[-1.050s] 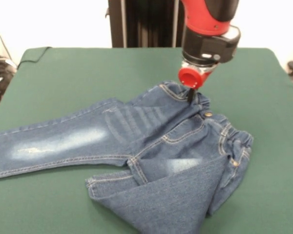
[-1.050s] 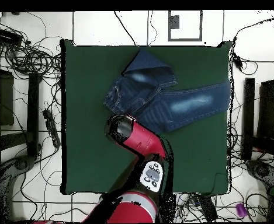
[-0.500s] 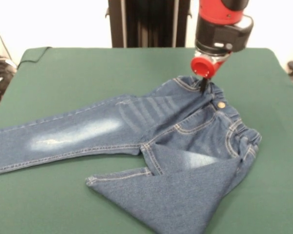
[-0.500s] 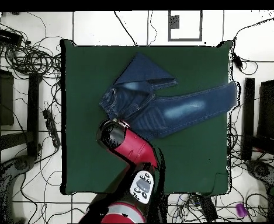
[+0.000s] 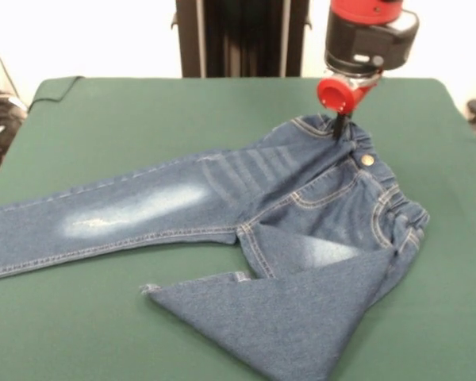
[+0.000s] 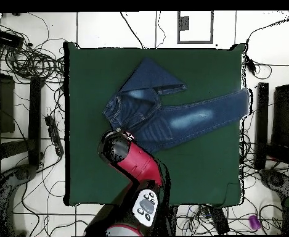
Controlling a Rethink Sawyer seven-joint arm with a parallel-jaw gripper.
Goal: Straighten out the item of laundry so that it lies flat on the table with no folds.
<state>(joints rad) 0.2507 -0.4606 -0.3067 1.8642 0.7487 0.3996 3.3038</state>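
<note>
The tool (image 5: 339,127) is pinching the elastic waistband of the jeans (image 5: 246,230), its dark tips pressed together on the band's far edge, just beside the metal button (image 5: 368,159). From the tool, one leg runs out straight across the green table (image 5: 127,127), with its cuff at the table's edge. The other leg lies folded back over the seat, nearer the camera than the tool.

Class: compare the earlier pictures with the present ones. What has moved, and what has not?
The claw, pinching the waistband, has dragged the jeans rightward in the front view, straightening the long leg. The other leg stays folded back over itself; the table is unchanged.
</note>
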